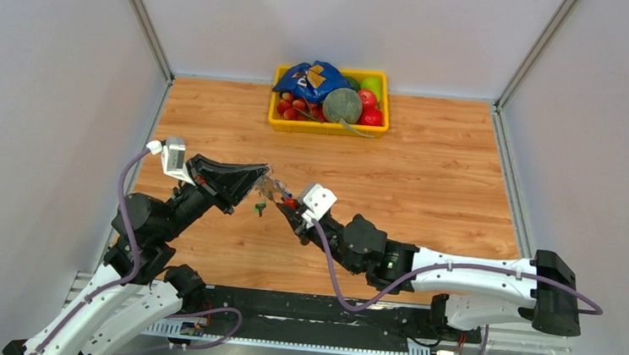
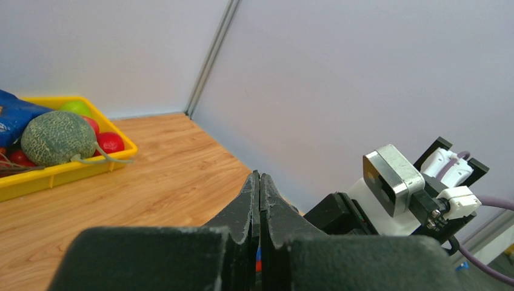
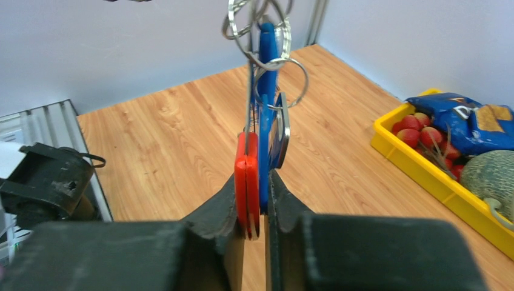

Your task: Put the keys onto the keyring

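My two grippers meet above the middle of the wooden table, with the keyring bunch (image 1: 274,188) between them. My right gripper (image 1: 290,203) (image 3: 254,179) is shut on the red clip (image 3: 246,173) and a blue key head (image 3: 265,130) pressed beside it. Silver metal rings (image 3: 285,85) stretch forward from them and run out of the right wrist view. My left gripper (image 1: 262,178) (image 2: 259,177) is shut, its tips at the silvery far end of the bunch; only a red and blue sliver shows below its jaws. A small green tag (image 1: 259,209) hangs under the bunch.
A yellow tray (image 1: 328,129) stands at the table's far edge, holding a melon (image 1: 343,105), a blue bag (image 1: 310,79) and red and green fruit. It also shows in the right wrist view (image 3: 424,176). Grey walls close in the table on three sides.
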You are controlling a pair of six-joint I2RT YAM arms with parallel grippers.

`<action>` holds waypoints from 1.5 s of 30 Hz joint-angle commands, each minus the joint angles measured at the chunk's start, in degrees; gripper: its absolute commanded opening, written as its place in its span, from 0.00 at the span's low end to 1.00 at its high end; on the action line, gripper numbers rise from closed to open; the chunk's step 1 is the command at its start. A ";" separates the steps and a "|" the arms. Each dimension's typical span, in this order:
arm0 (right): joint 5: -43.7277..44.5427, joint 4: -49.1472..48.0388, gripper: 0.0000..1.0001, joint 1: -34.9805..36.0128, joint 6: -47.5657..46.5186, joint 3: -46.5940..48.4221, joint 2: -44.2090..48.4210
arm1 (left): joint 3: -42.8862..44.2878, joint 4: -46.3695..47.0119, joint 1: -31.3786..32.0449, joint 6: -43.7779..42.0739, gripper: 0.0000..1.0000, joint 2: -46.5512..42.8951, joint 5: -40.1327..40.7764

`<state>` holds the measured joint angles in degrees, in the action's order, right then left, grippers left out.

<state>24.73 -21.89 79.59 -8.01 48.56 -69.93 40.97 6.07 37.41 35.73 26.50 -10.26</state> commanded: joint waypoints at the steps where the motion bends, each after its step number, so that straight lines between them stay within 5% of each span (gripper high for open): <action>1: 3.99 -1.16 0.00 0.30 0.16 -0.21 3.90 | -0.42 1.52 0.03 0.46 0.00 -0.47 0.15; 7: 4.67 2.89 0.00 0.30 2.62 -0.10 5.55 | -2.28 0.21 0.03 0.59 0.01 -0.31 1.63; 25: 7.73 9.04 0.00 0.30 6.20 -4.96 12.87 | -5.01 -2.13 0.04 1.63 0.55 -0.88 6.97; 35: 7.68 16.40 0.00 -2.39 16.01 -8.71 14.95 | -5.68 -3.96 0.03 1.36 0.57 -2.74 9.05; 45: -11.28 21.35 0.00 -16.99 30.41 -11.07 14.62 | -5.99 -5.77 0.03 1.15 0.57 -3.74 9.76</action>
<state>24.23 -0.10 68.16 14.00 37.41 -56.14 35.07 0.84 37.52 37.21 23.20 -0.95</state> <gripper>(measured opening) 0.137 0.572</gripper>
